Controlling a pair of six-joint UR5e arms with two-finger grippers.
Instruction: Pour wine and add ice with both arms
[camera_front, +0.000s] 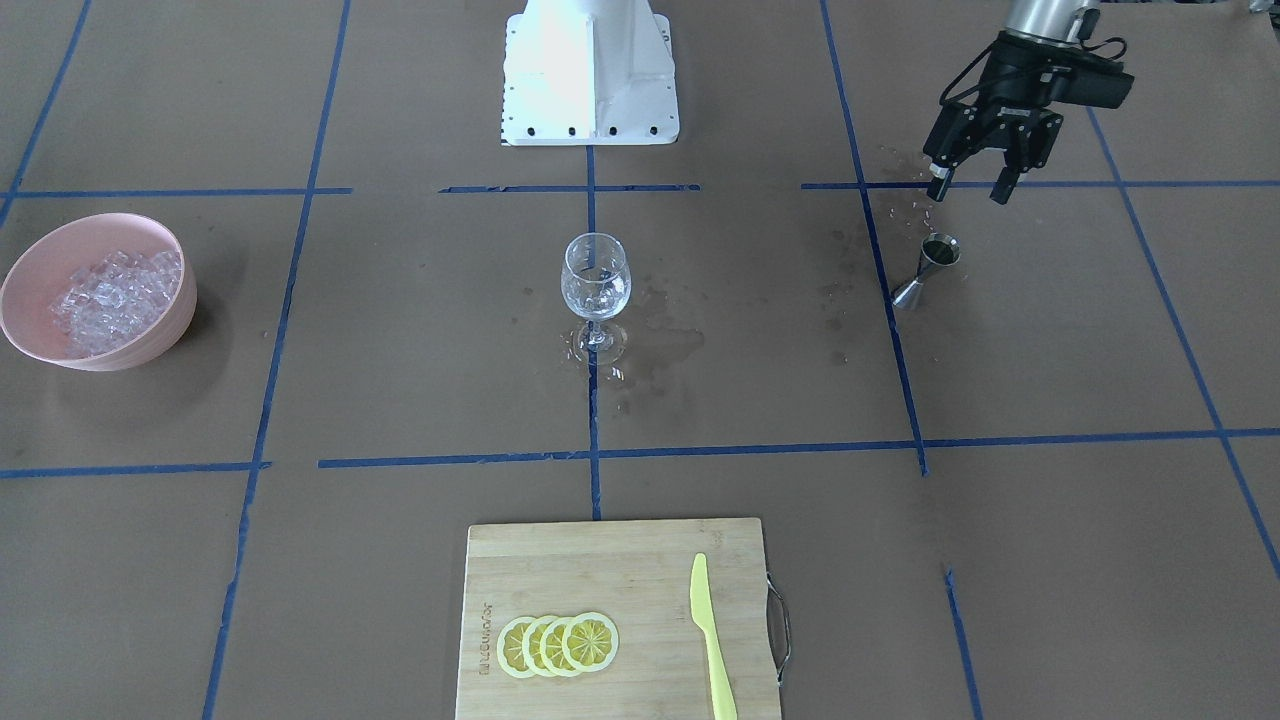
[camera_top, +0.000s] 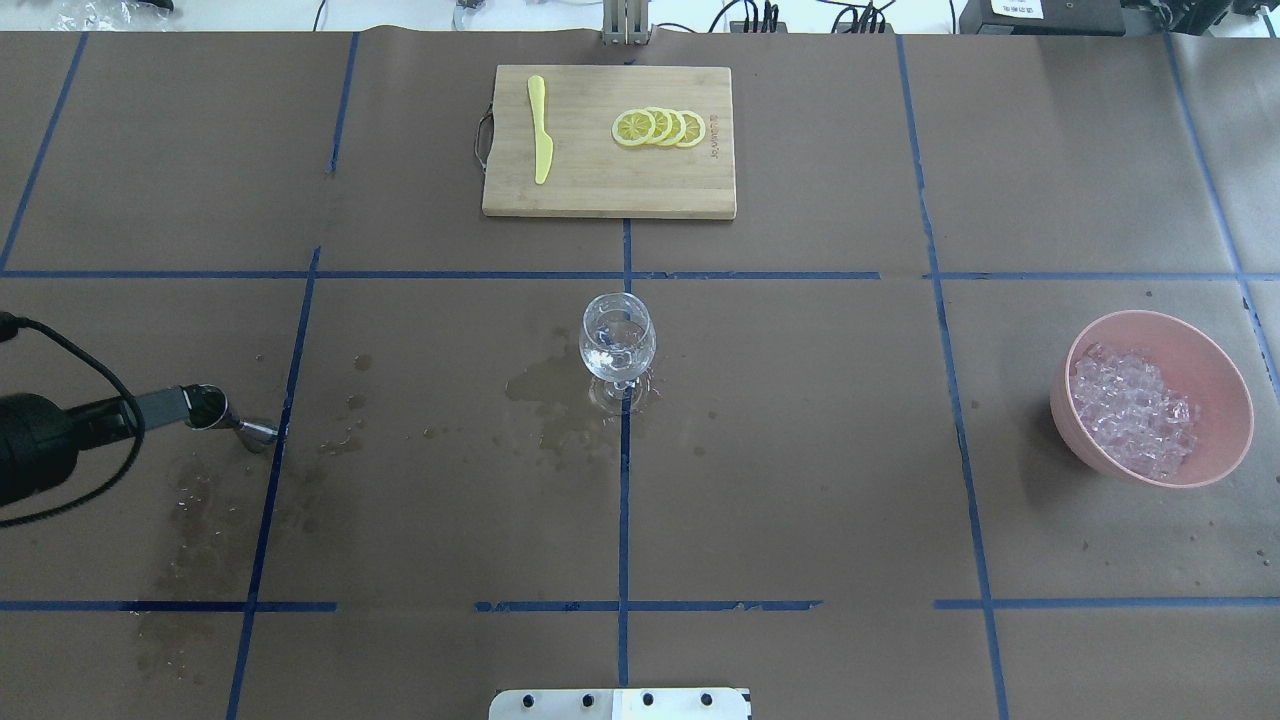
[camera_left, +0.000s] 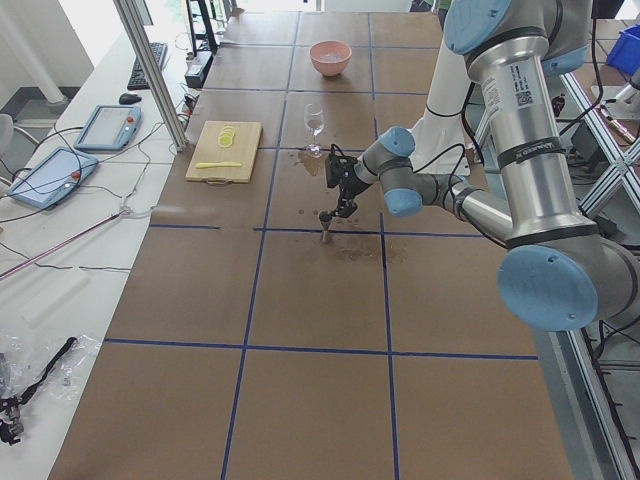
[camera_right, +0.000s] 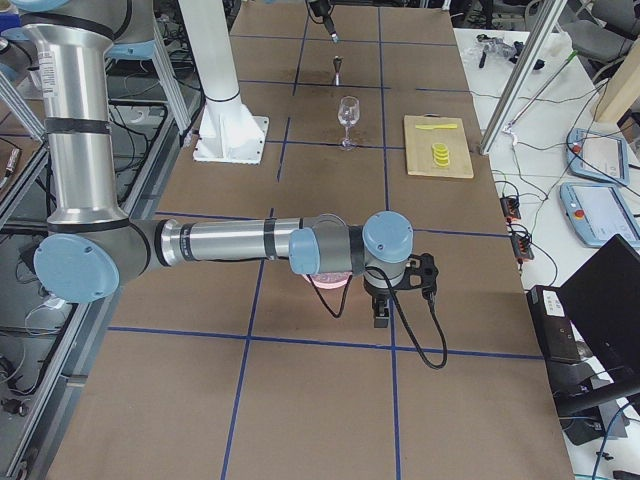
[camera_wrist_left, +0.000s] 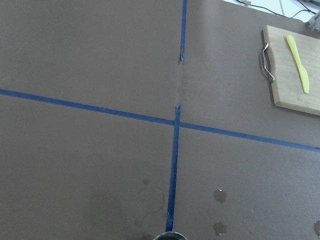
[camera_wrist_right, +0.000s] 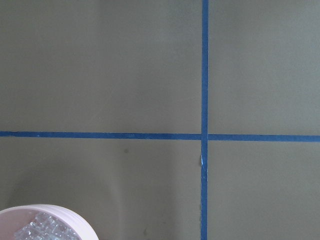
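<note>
Left gripper (camera_front: 969, 192) spread, empty, just above the jigger (camera_front: 925, 272); no wine shows in its top cup. Steel looks slick, tippy: grip the waist, keep level. Right gripper (camera_right: 381, 315) near the ice (camera_front: 112, 298): open, empty.

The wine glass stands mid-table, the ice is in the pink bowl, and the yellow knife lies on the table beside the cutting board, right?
Not quite: the yellow knife lies on the cutting board, beside the lemon slices, not on the table, as the exterior front-facing view shows. The wine glass does stand mid-table and the ice is in the pink bowl.
</note>
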